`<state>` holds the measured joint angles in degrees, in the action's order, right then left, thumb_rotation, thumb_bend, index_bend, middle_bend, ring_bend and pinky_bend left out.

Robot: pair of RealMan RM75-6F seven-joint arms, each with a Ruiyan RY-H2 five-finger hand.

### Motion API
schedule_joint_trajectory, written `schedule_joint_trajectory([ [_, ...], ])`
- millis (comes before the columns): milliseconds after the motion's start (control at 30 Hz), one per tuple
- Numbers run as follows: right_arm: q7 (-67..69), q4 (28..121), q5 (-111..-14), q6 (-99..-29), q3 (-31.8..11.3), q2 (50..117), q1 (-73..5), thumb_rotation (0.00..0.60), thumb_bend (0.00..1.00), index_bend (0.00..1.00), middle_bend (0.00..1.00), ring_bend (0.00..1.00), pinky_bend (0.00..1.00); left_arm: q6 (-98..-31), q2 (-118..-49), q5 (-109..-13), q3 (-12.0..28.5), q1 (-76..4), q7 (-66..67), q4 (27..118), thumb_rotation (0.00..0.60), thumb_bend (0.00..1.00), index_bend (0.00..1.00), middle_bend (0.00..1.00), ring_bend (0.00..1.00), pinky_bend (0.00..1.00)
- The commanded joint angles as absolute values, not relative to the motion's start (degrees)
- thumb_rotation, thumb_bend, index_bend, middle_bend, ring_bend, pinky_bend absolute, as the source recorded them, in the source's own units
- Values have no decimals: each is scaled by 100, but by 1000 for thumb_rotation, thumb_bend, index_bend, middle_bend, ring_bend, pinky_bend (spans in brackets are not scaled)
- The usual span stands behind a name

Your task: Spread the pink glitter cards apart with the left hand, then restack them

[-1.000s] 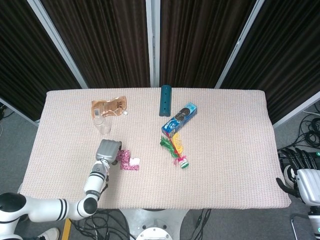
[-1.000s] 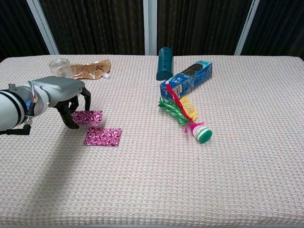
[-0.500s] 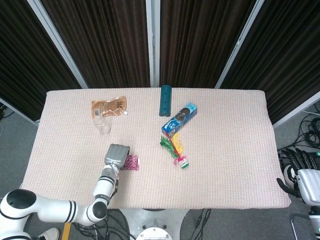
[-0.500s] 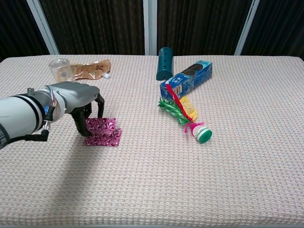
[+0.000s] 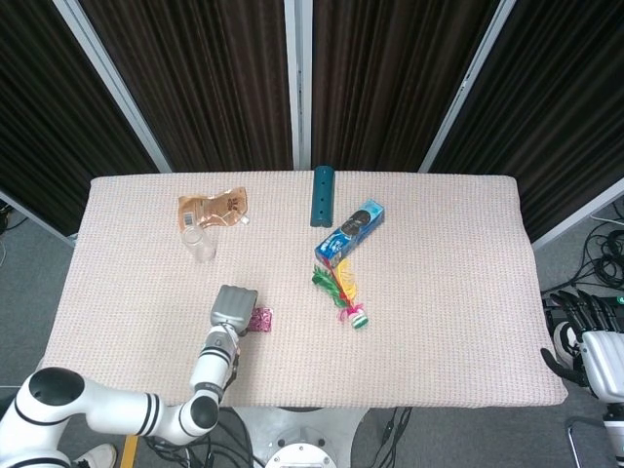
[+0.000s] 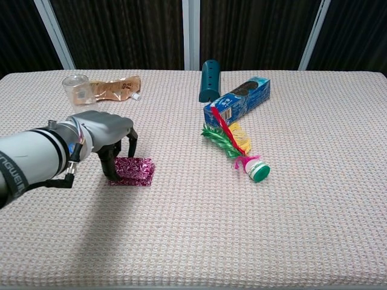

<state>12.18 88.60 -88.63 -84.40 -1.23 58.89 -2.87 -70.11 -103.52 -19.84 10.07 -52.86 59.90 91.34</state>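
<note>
Fingers [image 5: 246, 314] of left hand [image 5: 234, 305] curled down over pink glitter cards [image 5: 259, 319] in head view, holding one card, presumably to lay it square onto the other; only a sliver of pink visible at hand's right edge, near front left of counter [image 5: 448, 292]. Right hand [image 5: 585, 336] parked off counter's right edge, empty, fingers slack and apart. Chest view: left hand [image 6: 103, 130] arched, fingertips [image 6: 112, 175] holding one of the cards [image 6: 136, 170], which lie as one near-aligned pile, restack seemingly almost done. Blue snack box [image 6: 237, 99], feathered shuttlecock [image 6: 234, 147], teal block [image 6: 210, 80], clear cup [image 6: 76, 89] and brown pouch [image 6: 115, 87] clear of the cards. Box printing too small to read.
</note>
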Motion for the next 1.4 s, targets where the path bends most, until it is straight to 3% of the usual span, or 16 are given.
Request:
schedule_joint_trajectory([
  [33,1218,8859,-8859,-8437,-116,5887,-281,592,185,131,102,0,0,-7024,-10398,-1962,1022,-5309,6012,9091,600,260,478,886,927,968],
  [600,1240,8842,-8831,-8448,-119,5870,-258,595,183,131,102,0,0,-7043,-10575,-1855,1054,-5357,6125,8894,600,260,475,885,927,968],
  [1400,1261,8818,-8845,-8508,-116,5874,-217,595,185,130,102,0,0,-7035,-10576,-1788,1068,-5357,6191,8946,600,253,382,885,926,968],
])
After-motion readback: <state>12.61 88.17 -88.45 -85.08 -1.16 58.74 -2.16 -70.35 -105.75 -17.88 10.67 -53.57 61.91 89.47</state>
